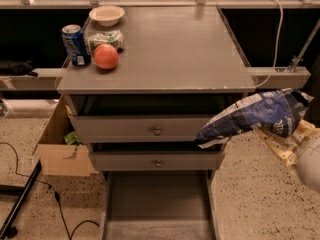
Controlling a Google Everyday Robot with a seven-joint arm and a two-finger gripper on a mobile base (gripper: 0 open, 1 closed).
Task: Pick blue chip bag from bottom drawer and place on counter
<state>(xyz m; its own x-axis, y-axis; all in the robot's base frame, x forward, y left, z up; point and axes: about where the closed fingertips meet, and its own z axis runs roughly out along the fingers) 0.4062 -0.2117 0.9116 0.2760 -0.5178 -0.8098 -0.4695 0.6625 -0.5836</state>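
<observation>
The blue chip bag [257, 116] is a crumpled dark-blue foil bag with white lettering. It hangs in the air at the right of the cabinet, level with the upper drawers and just below the counter's front right corner. My gripper [285, 136] is shut on the bag's right end, its cream fingers [280, 146] showing under the bag. The bottom drawer [157, 206] is pulled out at the bottom of the view, and its grey floor is bare. The counter [170, 49] is the grey top of the cabinet.
On the counter's back left stand a blue soda can [75, 44], a red apple [105, 56], a green-and-white packet [106, 38] and a pale bowl [107, 15]. A cardboard box [62, 146] sits on the floor at the left. Black cables [55, 199] lie beside it.
</observation>
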